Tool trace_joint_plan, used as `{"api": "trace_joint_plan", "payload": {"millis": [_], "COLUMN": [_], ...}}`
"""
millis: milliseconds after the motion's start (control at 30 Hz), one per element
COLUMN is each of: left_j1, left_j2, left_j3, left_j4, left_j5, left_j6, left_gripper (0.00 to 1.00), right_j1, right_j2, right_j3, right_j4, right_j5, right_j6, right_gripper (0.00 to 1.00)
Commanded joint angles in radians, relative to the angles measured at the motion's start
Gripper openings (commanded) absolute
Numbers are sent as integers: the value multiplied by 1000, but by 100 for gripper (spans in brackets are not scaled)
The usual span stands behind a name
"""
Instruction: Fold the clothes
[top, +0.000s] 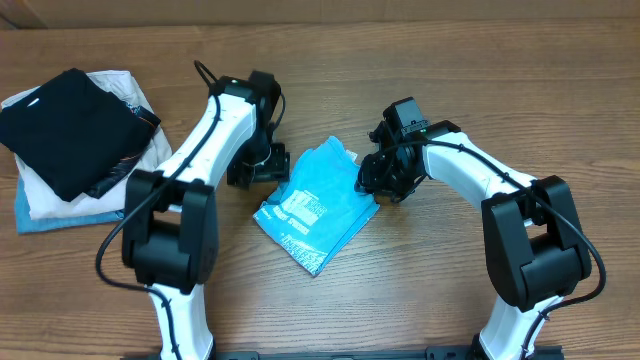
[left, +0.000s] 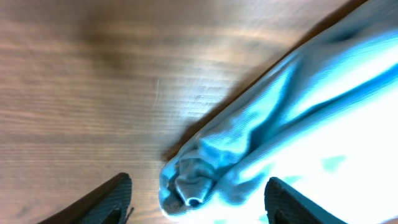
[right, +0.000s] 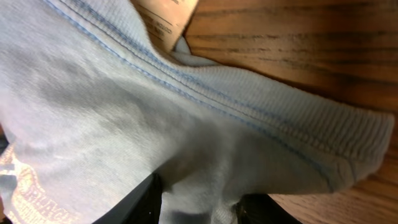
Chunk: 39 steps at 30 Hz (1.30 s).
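T-shirt (top: 315, 212): lay folded on the table (top: 420, 300).
Left gripper (left: 198, 199): spread wide, holding nothing.
Right gripper (right: 199, 210): cloth between fingers; grip unclear.

White arms (top: 215, 125) — black joints, cables

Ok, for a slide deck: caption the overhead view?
Left arm and right arm flank a partly folded sky-blue T-shirt; folded garments stacked beside the left arm.

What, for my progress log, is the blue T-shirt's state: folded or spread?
Folded: the T-shirt lies as a compact bundle, no sleeves spread out.
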<state>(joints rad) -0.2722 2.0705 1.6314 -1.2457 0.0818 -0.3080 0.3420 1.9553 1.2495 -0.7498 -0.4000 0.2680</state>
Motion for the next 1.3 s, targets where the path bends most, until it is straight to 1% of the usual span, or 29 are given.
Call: {"api": "trace_joint_plan", "payload": {"millis": [0,33,167,200,333,467,600,733,967,1000,1067,1167,1200,1267], "left_j1": [5,5,4,4,3,3,0,-10,-42,-50,-63,-77,-79,-80], "left_j2": [-39,-38,-30,-30,-30,-28,-2,48,116,124,137,144,144,143], "left_j3": [9,9,9,9,9,8,8,8,8,8,8,8,9,17], "left_j4": [69,105,224,239,309,360,387,394,397,399,407,418,421,423], "left_j5": [-2,9,175,192,236,312,322,363,365,364,364,356,354,356], "left_j6": [-1,19,208,237,310,332,332,331,332,332,332,332,332,331], "left_gripper": [74,76,80,80,88,89,89,89,87,84,76,47,36,24], "right_j1": [5,5,5,5,5,5,5,5,5,5,5,5,5,5], "right_j2": [4,4,4,4,4,4,4,4,4,4,4,4,4,4], "right_j3": [19,19,19,19,19,19,19,19,19,19,19,19,19,19], "right_j4": [-8,-11,-22,-24,-35,-36,-40,-42,-42,-42,-43,-47,-49,-53], "right_j5": [23,25,39,42,41,41,41,41,41,41,41,41,42,42], "right_j6": [-11,-11,-11,-11,-11,-11,-11,-11,-11,-11,-11,-11,-11,-11], "right_gripper": [42,41,42,42,42,42,42,42,42,42,42,42,42,42]}}
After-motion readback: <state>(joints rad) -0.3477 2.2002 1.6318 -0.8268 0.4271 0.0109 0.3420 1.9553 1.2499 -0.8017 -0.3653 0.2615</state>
